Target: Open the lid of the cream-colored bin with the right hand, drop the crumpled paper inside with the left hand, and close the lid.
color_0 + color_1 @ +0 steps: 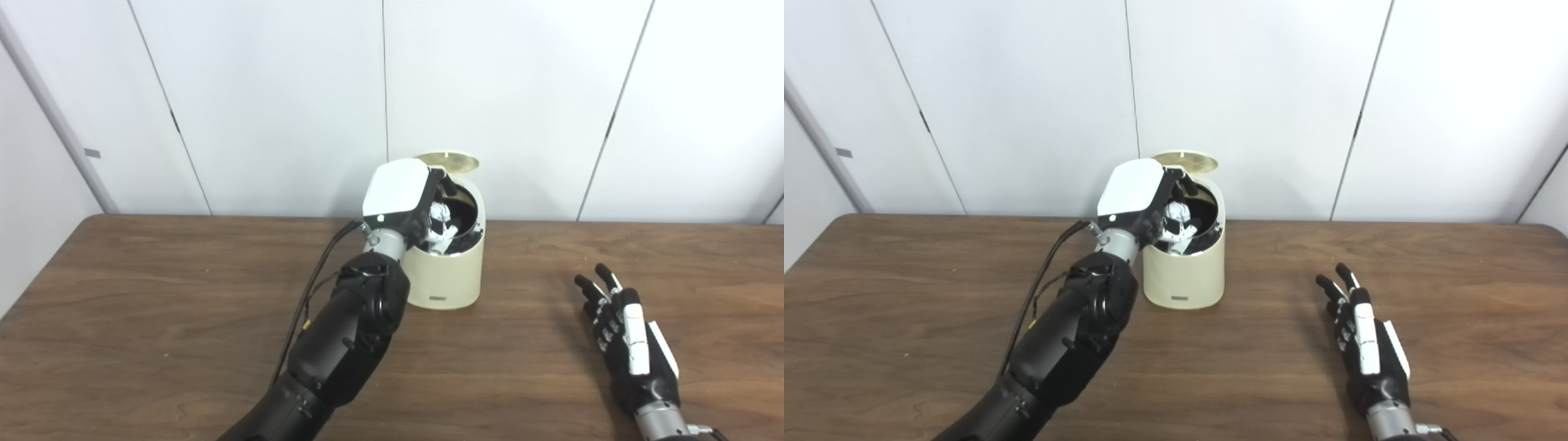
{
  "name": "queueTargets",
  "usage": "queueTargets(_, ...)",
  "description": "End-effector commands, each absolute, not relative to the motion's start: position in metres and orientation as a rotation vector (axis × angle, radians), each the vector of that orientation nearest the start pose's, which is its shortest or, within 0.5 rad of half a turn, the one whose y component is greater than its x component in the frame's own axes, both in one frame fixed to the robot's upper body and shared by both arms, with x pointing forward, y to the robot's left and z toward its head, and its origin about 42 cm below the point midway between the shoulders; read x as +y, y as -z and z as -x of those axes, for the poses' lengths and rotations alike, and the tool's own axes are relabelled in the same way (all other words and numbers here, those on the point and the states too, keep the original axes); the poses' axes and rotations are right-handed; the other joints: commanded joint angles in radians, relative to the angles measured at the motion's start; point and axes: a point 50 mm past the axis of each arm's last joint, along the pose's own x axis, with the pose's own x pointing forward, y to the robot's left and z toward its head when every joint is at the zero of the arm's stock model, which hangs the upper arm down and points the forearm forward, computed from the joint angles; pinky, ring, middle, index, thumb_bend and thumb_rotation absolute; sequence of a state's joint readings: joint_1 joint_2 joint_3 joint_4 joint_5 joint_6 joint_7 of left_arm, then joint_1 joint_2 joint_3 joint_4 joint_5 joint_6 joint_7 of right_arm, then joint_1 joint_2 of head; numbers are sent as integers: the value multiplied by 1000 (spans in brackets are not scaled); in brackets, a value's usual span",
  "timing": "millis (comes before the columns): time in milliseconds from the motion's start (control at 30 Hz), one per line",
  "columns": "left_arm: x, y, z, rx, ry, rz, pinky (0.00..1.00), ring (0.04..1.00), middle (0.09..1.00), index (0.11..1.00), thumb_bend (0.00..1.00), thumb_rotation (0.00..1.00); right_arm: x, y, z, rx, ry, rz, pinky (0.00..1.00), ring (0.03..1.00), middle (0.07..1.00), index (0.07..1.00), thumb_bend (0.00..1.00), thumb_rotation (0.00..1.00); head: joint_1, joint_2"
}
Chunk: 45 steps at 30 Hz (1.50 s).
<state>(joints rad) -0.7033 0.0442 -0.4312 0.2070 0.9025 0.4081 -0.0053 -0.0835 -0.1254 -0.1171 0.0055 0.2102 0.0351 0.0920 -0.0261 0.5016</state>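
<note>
The cream-colored bin (447, 278) stands at the back middle of the table, its round lid (450, 160) tipped up behind the opening. My left hand (401, 196) hovers over the bin's mouth, fingers curled down around the white crumpled paper (442, 228), which sits in the dark opening. Off to the right, my right hand (628, 334) is held above the table, open and holding nothing, well apart from the bin.
The brown wooden table (153, 318) stretches wide to both sides. White wall panels (275, 92) stand close behind the bin. A black cable (309, 294) runs along my left forearm.
</note>
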Motion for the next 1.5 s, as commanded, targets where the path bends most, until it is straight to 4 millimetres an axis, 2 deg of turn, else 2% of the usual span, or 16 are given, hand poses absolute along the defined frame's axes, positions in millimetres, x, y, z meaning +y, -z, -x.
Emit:
queueTargets(0,66,-266,-444,-320,120,-1137,683,780,798,744,883,66,-277,-116,-305,-35,-7,-76,1000,963,885,953,496,1000,-2,2)
queueTargets(333,66,-265,-442,-301,133,-1118,742,811,812,749,877,70,-276,-118,-305,-31,-11,-78,1000,948,876,920,496,1000,-1,6)
queueTargets(533,67,-264,-442,-293,137,-1106,787,832,827,760,872,60,-276,-116,-306,-26,-7,-80,1000,950,875,938,492,1000,-1,8)
queueTargets(900,69,-264,-442,-293,137,-1108,799,842,844,774,870,66,-276,-116,-306,-25,-13,-88,1000,966,882,956,496,1000,-2,11)
queueTargets(1167,69,-265,-441,-313,127,-1106,649,743,760,722,852,38,-276,-116,-306,-18,-6,-91,1000,958,878,948,504,1000,1,15)
queueTargets(1467,71,-270,-439,-287,138,-1099,618,728,748,723,889,132,-277,-115,-308,-18,-9,-92,1000,961,881,951,499,1000,2,15)
